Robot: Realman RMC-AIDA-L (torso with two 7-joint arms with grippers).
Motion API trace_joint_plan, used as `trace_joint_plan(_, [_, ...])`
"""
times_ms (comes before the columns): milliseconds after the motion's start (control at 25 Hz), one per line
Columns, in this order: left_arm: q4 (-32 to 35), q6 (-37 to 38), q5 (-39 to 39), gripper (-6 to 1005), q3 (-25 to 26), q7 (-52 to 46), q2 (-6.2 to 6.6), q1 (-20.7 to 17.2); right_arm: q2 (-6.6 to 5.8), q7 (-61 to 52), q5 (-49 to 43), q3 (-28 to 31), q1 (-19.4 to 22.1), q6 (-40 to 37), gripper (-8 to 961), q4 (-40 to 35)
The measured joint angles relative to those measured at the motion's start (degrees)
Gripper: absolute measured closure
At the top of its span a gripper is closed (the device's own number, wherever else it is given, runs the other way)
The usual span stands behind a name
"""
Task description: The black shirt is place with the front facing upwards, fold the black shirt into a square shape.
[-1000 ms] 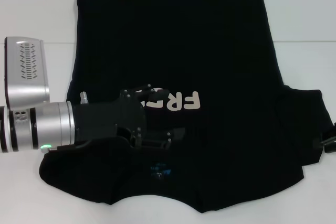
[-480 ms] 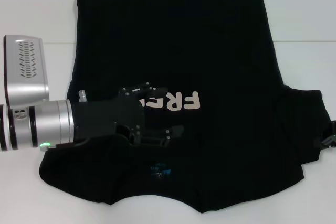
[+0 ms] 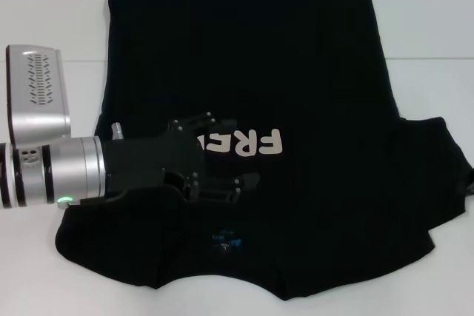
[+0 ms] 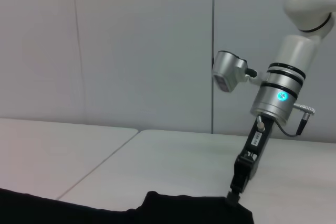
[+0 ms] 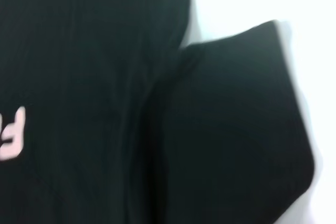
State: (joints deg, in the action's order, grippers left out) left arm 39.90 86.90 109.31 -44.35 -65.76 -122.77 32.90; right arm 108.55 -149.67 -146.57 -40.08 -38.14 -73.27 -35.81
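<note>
You have the black shirt (image 3: 296, 94) spread front-up on the white counter (image 3: 429, 20), collar at the near edge and hem at the far edge, its "FREE" lettering (image 3: 248, 142) partly hidden; the left sleeve already lies folded in over the body, while the right sleeve (image 3: 433, 175) is out flat at the right side; so, as I judge it, you are between the first fold and the second.

Your left end effector (image 3: 218, 157) hangs low over the chest at the near left, its fingers apart and holding nothing, reaching in from the left edge; the right end effector (image 4: 239, 184) shows clearly only in the left wrist view, tip down at the sleeve's corner, and you cannot tell there whether its fingers are apart or together.

Against the frames from a second and half a second ago, the left end effector has barely shifted; the dark tip that showed at the right edge of the head view beside the sleeve is now almost out of frame, and the sleeve has been pulled further out to the right.

Your next move, I'd say, calls for pulling the right sleeve further outward, away from the body.
</note>
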Motion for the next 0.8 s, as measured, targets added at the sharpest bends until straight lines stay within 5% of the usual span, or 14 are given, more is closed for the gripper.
trace_joint_plan(800, [-0.1, -0.2, -0.3, 51, 1.6, -1.3, -0.53, -0.4, 0.81, 8.0, 0.6, 3.3, 1.1, 7.2, 948, -3.7])
